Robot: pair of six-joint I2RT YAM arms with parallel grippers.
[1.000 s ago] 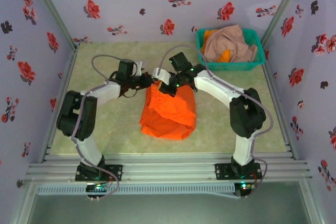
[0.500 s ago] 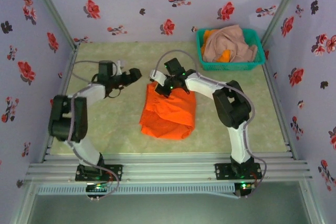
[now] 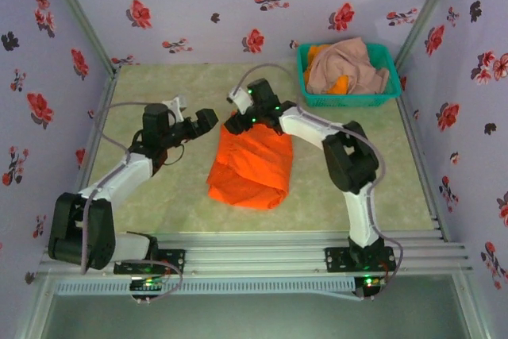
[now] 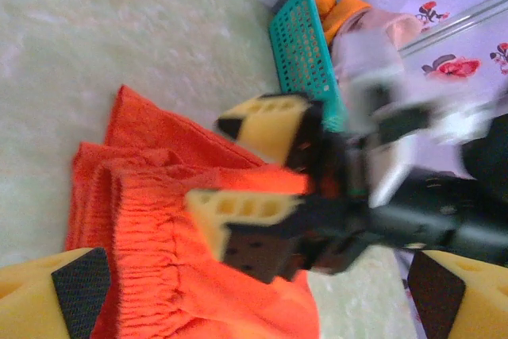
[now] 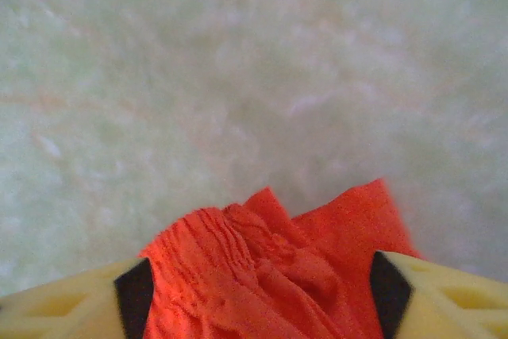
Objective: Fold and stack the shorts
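You've got one orange shorts (image 3: 250, 166) folded on worktop (image 3: 159, 196). Left tool (image 3: 208, 119) spread beside it, right tool (image 3: 237, 121) spread over its far edge. Other shorts (image 3: 343, 65) bunched in basket (image 3: 349, 101); nothing stacked yet.

orange shorts (image 3: 250, 168): folded, flat, mid-table (image 3: 159, 196) | pink-beige shorts (image 3: 349, 65): crumpled, heaped in basket (image 3: 349, 101)

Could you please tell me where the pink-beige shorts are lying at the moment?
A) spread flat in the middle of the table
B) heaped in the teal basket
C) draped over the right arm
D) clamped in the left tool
B: the top view shows the pink-beige shorts bunched up inside the teal basket in the far right corner.
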